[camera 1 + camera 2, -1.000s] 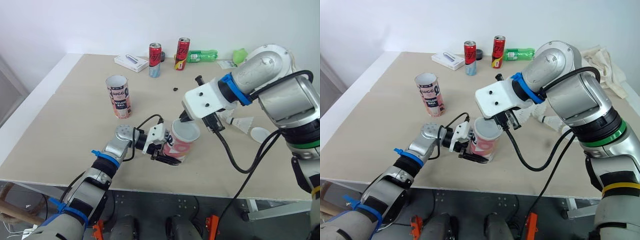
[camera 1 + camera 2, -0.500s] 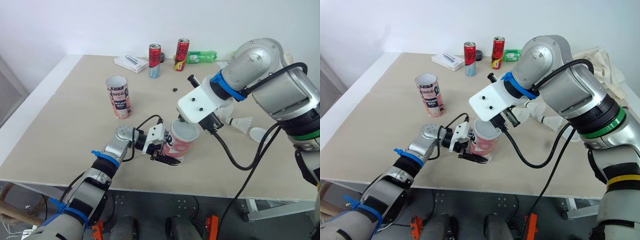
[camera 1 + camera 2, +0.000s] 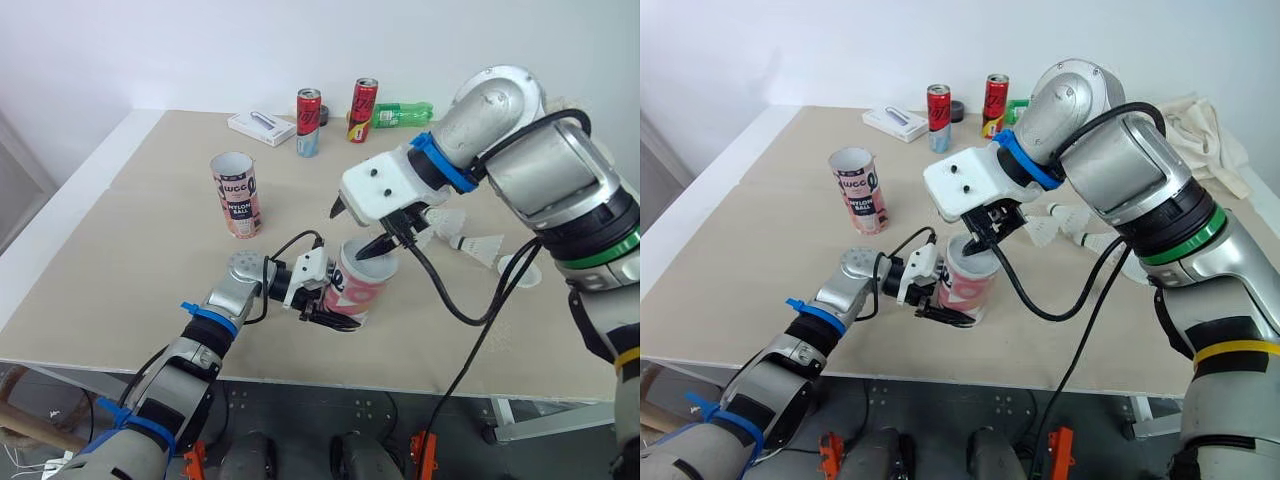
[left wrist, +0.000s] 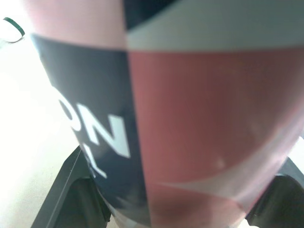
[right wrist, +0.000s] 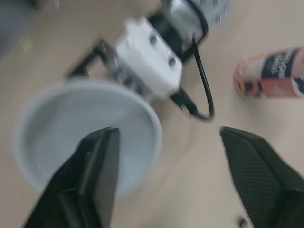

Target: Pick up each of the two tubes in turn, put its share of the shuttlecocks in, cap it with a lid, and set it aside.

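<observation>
Where right hand [image 5: 167,134] straddles rim [image 3: 368,279], tube [image 3: 355,300] stands open.

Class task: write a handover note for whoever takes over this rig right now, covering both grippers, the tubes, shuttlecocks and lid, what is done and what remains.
Left gripper: shut on the upright held tube, near the front of the table.
Right gripper: open, holding nothing, just above that tube's mouth.
Second tube: upright and open, back left.
Shuttlecocks and a white lid lie on the table's right side.
Done: first tube gripped; its contents cannot be told.
Left: both tubes are uncapped; load, cap and set aside each.
</observation>
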